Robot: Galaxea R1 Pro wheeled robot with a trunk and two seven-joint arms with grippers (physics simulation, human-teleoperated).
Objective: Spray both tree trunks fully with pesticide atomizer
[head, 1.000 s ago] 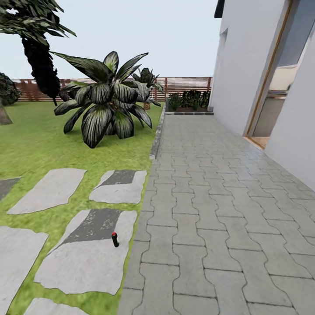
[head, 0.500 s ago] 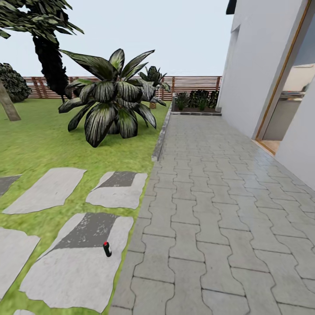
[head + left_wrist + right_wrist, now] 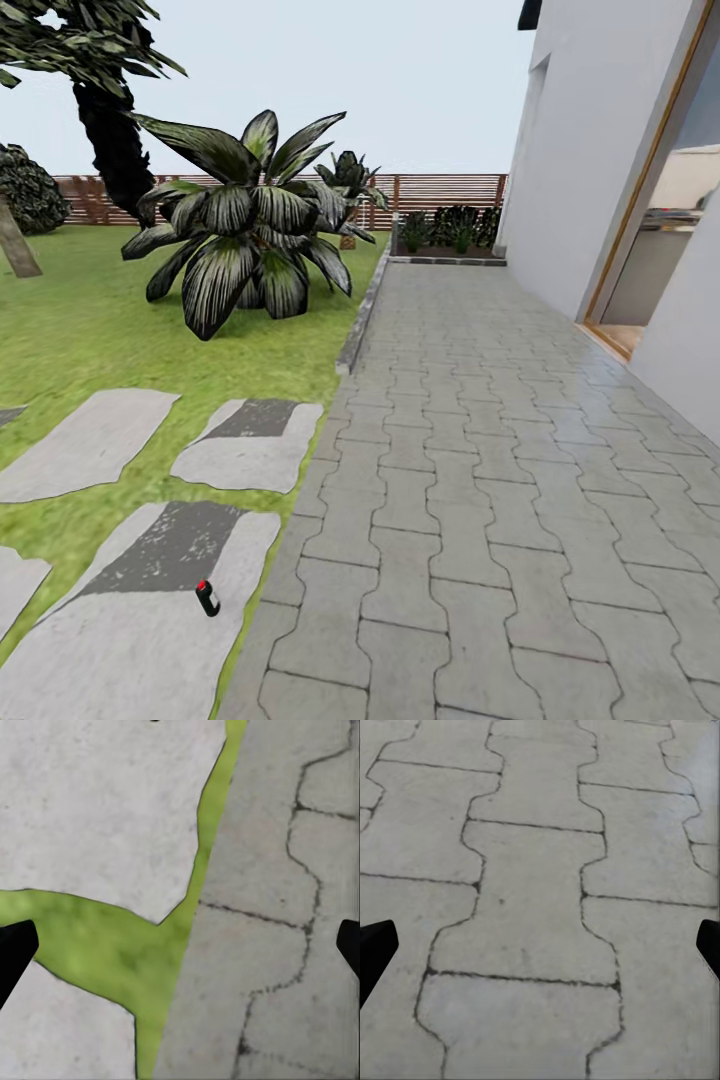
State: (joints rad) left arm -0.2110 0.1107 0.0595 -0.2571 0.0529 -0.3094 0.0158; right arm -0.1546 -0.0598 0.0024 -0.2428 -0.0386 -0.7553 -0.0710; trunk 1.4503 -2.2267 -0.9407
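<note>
Low on a stepping slab (image 3: 120, 650) near its grass edge stands the pesticide atomizer (image 3: 207, 598), beside the paving (image 3: 470, 480). Tree trunk (image 3: 15, 240) cut off by frame edge. Left tool (image 3: 180, 945) & right tool (image 3: 540, 945): wide apart, holding nothing, pointing at ground.

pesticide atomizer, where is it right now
In the head view the pesticide atomizer stands low and left on a pale stepping slab, near the grass strip bordering the grey paving.

Striped-leaf palm (image 3: 245, 225) on grass, white house wall (image 3: 590, 140) opposite.
</note>
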